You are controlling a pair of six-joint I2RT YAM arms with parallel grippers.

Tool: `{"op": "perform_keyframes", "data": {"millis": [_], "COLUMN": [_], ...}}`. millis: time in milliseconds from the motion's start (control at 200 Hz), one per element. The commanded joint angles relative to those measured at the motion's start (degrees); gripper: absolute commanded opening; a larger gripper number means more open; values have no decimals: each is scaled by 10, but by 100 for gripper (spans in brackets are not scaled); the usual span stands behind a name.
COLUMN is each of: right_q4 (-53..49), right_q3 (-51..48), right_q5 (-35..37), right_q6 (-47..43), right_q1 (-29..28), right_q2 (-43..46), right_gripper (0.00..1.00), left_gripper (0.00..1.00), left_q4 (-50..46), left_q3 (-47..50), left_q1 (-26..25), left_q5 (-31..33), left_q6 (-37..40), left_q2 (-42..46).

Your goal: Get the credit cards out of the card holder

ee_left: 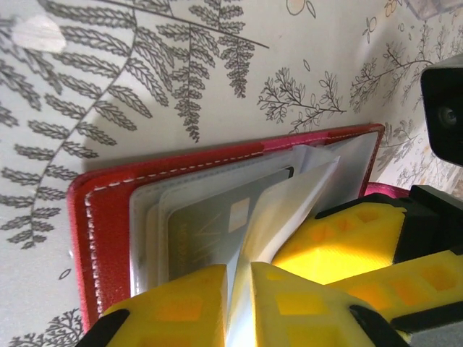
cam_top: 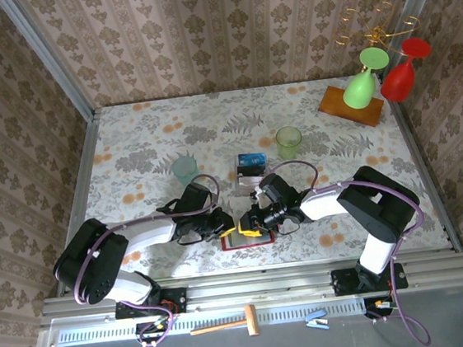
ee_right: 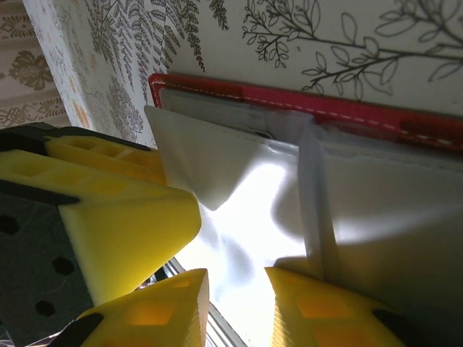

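Left pincer [ee_left: 237,280] nipping a clear sleeve [ee_left: 286,206] of the open card holder [ee_left: 108,217], which is largely covered in the top view
One pale card [ee_left: 210,228] sits behind plastic in its pocket; glare washes out the other pockets. Whether my right pincer [ee_right: 235,293] grips the sleeve leaf [ee_right: 318,195] between its jaws I cannot tell; the holder lies flat on the table [ee_left: 145,72]

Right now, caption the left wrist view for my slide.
Left end effector pinches a clear sleeve of the open red card holder, a pale card showing inside.
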State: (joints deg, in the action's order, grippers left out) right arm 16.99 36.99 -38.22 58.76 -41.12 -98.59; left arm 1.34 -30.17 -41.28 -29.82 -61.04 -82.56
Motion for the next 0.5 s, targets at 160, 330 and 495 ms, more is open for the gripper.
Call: {"op": "perform_keyframes", "data": {"millis": [160,330,495], "right_q4": [-6,-38,-73], "right_q3": [-15,-9,0], "right_q5": [12,36,49], "right_q6": [12,8,3], "right_q1": [5,6,13], "right_q2": [6,51,86], "right_gripper": [30,32,32], "left_gripper": [16,16,17], "left_q4": [20,20,13], "left_q3": [10,4,-8], "left_q1": [-4,-4,-4], "left_q5": [-15,-20,-25], "left_q6": [-13,-13,-10], "left_q2": [1,7,14]}}
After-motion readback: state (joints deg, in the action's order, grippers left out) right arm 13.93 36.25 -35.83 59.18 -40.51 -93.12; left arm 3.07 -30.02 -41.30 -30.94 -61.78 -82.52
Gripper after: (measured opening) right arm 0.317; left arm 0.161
